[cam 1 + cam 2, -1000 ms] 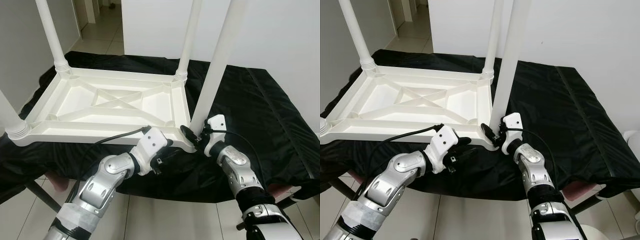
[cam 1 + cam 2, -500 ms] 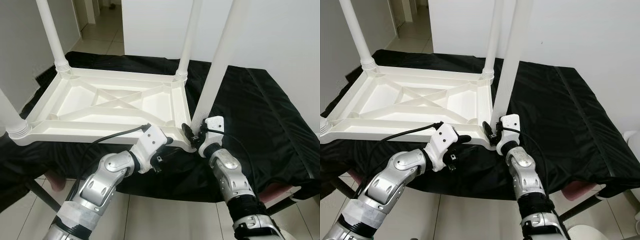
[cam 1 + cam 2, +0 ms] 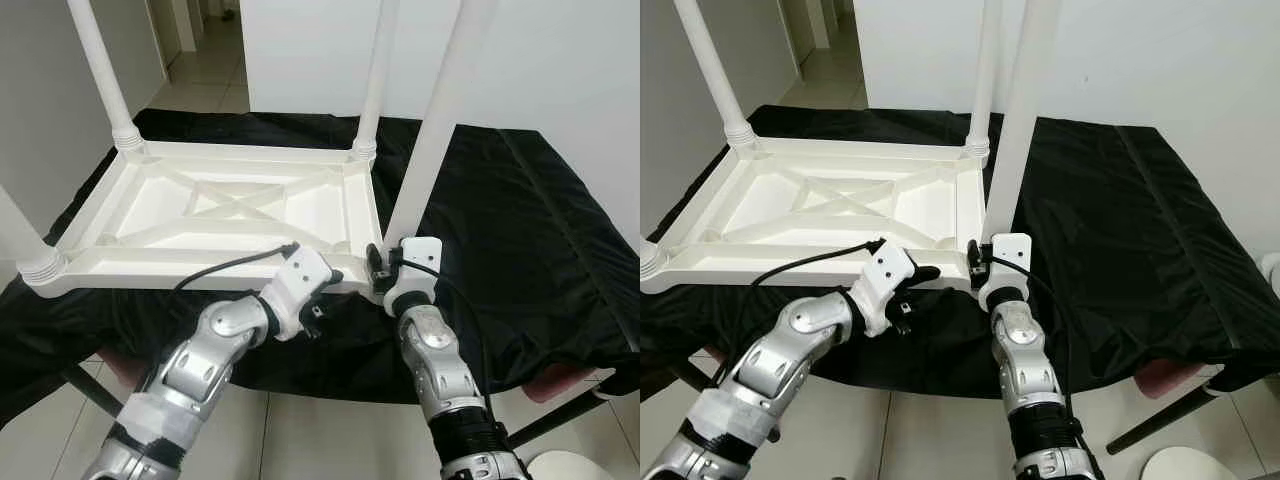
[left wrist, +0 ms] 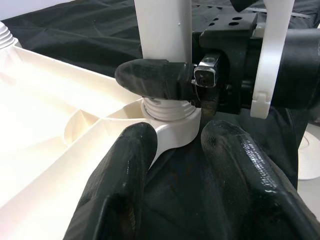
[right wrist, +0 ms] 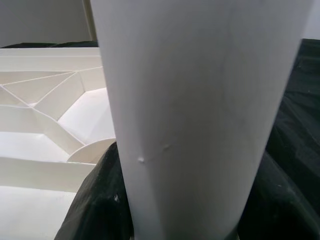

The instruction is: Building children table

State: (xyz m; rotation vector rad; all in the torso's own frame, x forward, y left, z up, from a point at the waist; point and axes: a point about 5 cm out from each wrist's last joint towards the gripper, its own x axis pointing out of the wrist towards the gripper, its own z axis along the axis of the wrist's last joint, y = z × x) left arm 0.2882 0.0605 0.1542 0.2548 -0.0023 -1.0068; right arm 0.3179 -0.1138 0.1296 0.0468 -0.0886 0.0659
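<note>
A white plastic children's table [image 3: 200,215] lies upside down on a black cloth, with its legs pointing up. The near right leg [image 3: 430,130] stands in the corner socket [image 4: 170,112] closest to me. My right gripper [image 3: 384,268] is shut on this leg just above the socket. One of its fingers [image 4: 155,80] wraps across the leg, and black pads [image 5: 95,200] press both sides. My left gripper [image 3: 322,296] is open at the same corner, just below the rim. Its two fingers [image 4: 120,185] point towards the socket from the front without closing on it.
Three other legs [image 3: 100,70] rise from the far and left corners. The black cloth [image 3: 520,220] covers a low stand and drapes over its edges. Tiled floor [image 3: 300,440] lies below me, a white wall stands behind, and a white round object [image 3: 585,468] sits at the lower right.
My right forearm has swung left so that it now stands nearly straight below the leg, the gripper staying at the leg's base. The left gripper has edged closer to the corner.
</note>
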